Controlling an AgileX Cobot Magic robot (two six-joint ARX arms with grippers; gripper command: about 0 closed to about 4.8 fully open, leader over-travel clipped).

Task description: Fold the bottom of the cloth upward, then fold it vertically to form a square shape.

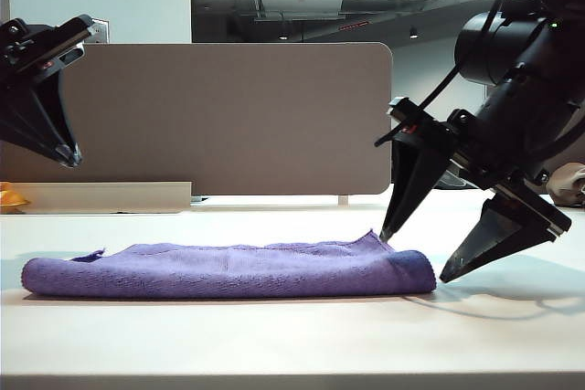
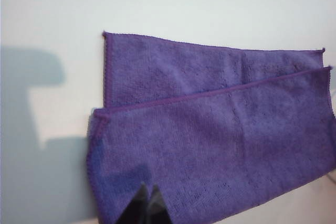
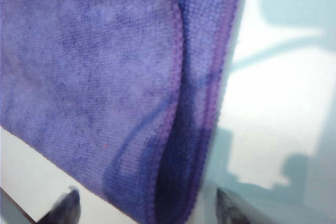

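- A purple cloth (image 1: 228, 269) lies flat on the white table (image 1: 292, 335), already doubled once; in the left wrist view the upper layer stops short of the lower layer's far hem, leaving a strip of the lower one showing.
- The right gripper (image 1: 422, 253) hangs at the cloth's right end with its jaws spread wide and that end between them, not yet gripped; one fingertip sits at the raised rear corner, the other just off the end over bare table.
- In the right wrist view the two dark fingertips (image 3: 65, 208) straddle the cloth's end, where the two hemmed edges run side by side.
- The left gripper (image 1: 69, 157) hovers well above the cloth's left end; its tips look pressed together in the left wrist view, and it carries nothing.
- The step in hand appears to be the second fold; by the look of it, the right gripper should close on both layers at the end, not the top one alone.
- Done well, that end would be lifted low and carried straight across to meet the opposite end, hems aligned, so the result reads as a square.
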